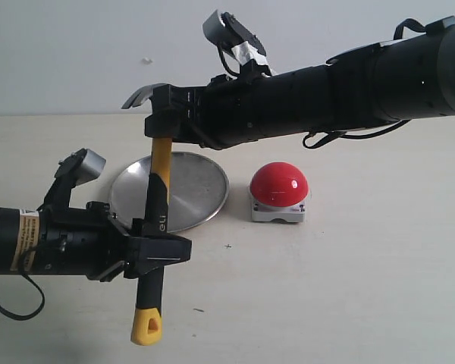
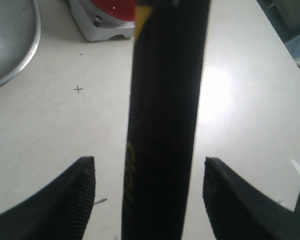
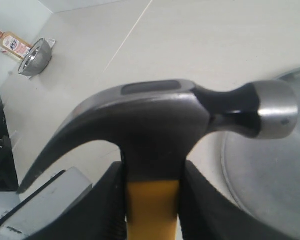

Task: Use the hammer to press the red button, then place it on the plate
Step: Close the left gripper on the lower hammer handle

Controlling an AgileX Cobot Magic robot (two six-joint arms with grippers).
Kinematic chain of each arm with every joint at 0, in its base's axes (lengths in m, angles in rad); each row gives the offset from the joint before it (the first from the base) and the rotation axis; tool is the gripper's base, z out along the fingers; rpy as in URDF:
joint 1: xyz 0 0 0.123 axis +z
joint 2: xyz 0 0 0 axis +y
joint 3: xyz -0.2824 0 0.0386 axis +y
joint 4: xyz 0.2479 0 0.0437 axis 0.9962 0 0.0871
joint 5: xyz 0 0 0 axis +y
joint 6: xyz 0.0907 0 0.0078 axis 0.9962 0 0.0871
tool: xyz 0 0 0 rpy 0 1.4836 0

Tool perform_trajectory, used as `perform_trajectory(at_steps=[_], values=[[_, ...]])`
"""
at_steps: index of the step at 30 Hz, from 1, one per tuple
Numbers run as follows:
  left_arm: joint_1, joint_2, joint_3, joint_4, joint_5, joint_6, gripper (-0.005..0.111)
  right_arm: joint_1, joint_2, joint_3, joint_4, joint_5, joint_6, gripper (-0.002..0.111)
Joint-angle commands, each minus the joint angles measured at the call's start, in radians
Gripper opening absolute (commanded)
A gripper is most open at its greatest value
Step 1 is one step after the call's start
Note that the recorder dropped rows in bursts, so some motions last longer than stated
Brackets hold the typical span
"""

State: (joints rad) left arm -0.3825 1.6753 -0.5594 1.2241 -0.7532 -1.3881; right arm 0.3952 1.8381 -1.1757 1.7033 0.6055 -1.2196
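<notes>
Exterior view
Hammer: upright left of centre, dark head at the top, yellow looped end near the lower edge; the handle crosses in front of the plate's left part.
Right gripper: reaches in from the upper right and is clenched on the hammer's neck just under the head.
Left gripper: comes in from the lower left, with its jaws on either side of the black grip, above the yellow loop.
Plate: flat on the table, centre-left, behind the hammer.
Red button: on its grey base just right of the plate, apart from the hammer and both arms.

Left wrist view
Hammer: the black grip fills the space between the fingers, with a strip of yellow at its far end.
Left gripper: released; its ribbed fingers stand off the grip, and bare table shows between one finger and the handle.
Plate: only a part of it shows, beside the red button.

Right wrist view
Hammer: the head is seen close, claw to one side and round striking face to the other.
Right gripper: both fingers press on the yellow neck below the head.
Plate: lies beneath the striking face.
</notes>
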Motion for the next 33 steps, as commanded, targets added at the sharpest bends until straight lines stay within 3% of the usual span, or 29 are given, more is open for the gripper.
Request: perform_trajectory(at_steps=[1, 15, 33], values=[[-0.006, 0.010, -0.005, -0.029, -0.021, -0.001, 0.061, 0.001, -0.009, -0.018, 0.041, 0.020, -0.009, 0.000], [-0.006, 0.012, -0.005, 0.023, -0.078, 0.001, 0.061, 0.001, -0.009, -0.018, 0.041, 0.020, -0.009, 0.000], [-0.006, 0.012, -0.005, 0.039, -0.004, -0.033, 0.061, 0.001, -0.009, -0.018, 0.041, 0.017, -0.009, 0.000]])
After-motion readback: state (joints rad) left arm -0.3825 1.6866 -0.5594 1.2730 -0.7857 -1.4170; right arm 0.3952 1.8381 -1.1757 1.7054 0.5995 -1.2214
